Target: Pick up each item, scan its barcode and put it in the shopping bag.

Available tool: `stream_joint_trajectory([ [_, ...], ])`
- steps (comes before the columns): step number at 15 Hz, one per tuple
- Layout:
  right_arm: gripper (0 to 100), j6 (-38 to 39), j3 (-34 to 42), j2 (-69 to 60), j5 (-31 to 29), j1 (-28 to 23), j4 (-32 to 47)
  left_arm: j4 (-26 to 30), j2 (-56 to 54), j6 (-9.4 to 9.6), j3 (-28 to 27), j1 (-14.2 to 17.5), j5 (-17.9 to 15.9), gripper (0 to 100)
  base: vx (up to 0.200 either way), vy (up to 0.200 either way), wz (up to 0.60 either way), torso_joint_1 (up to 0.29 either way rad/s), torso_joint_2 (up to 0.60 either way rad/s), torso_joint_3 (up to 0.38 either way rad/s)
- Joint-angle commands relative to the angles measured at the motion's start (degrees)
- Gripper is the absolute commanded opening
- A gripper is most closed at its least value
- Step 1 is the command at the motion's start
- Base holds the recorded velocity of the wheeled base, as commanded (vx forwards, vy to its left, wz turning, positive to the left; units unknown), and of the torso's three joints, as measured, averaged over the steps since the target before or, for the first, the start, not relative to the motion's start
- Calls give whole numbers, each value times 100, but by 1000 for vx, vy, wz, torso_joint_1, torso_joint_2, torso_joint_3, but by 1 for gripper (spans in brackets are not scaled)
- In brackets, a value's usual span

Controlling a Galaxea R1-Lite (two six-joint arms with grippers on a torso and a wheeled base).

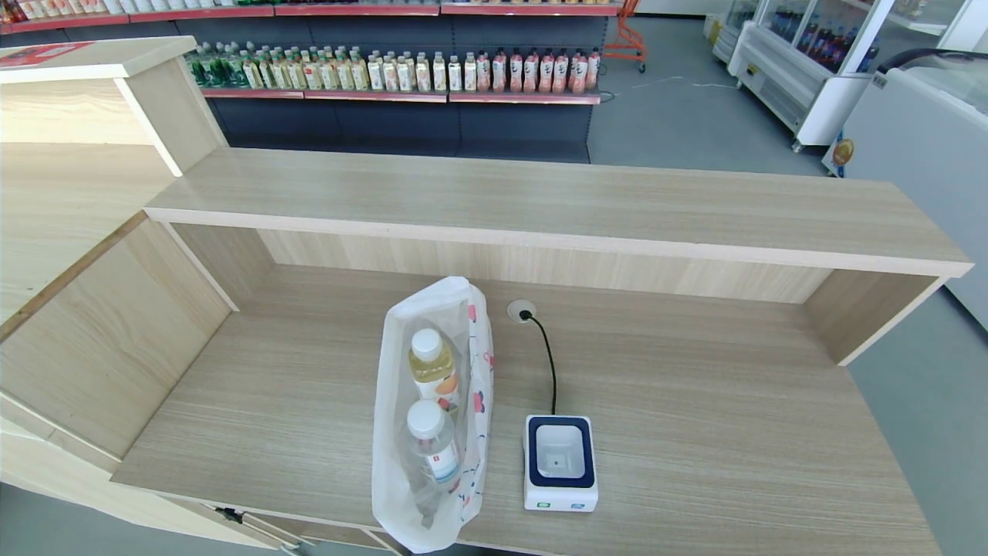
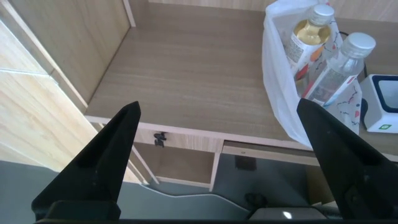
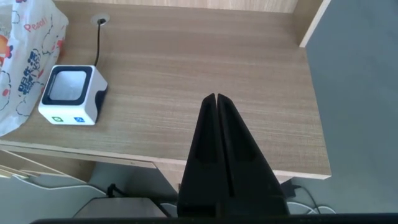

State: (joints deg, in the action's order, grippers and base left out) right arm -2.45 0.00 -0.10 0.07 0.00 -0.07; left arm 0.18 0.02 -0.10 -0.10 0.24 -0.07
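A white plastic shopping bag (image 1: pixel 432 417) with a printed pattern stands on the wooden counter (image 1: pixel 695 401) near its front edge. Inside it are two bottles: a yellow drink bottle (image 1: pixel 434 369) and a clear bottle (image 1: pixel 432 442) with a white cap. The bag (image 2: pixel 292 81) and both bottles also show in the left wrist view. A white and blue barcode scanner (image 1: pixel 560 462) sits just right of the bag, its black cable (image 1: pixel 546 355) running back to a hole in the counter. My left gripper (image 2: pixel 217 118) is open, held before the counter's front edge. My right gripper (image 3: pixel 216 99) is shut, empty, over the counter's right front.
A raised wooden ledge (image 1: pixel 540 201) runs along the back of the counter, with side walls at left and right. Behind it are shelves of bottled drinks (image 1: pixel 401 69) and freezers (image 1: pixel 818 62) at the right. The scanner (image 3: pixel 69 93) lies off from my right gripper.
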Motion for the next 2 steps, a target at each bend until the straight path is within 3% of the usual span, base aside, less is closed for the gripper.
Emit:
stream_joint_trajectory([
  [1, 0, -10, 0, 10, 1, 0, -1, -1, -2, 1, 1, 2, -1, 100, 0, 0, 0, 0, 0, 0],
  [2, 0, -10, 0, 10, 1, 0, -1, -1, -2, 1, 1, 2, -1, 100, 0, 0, 0, 0, 0, 0],
])
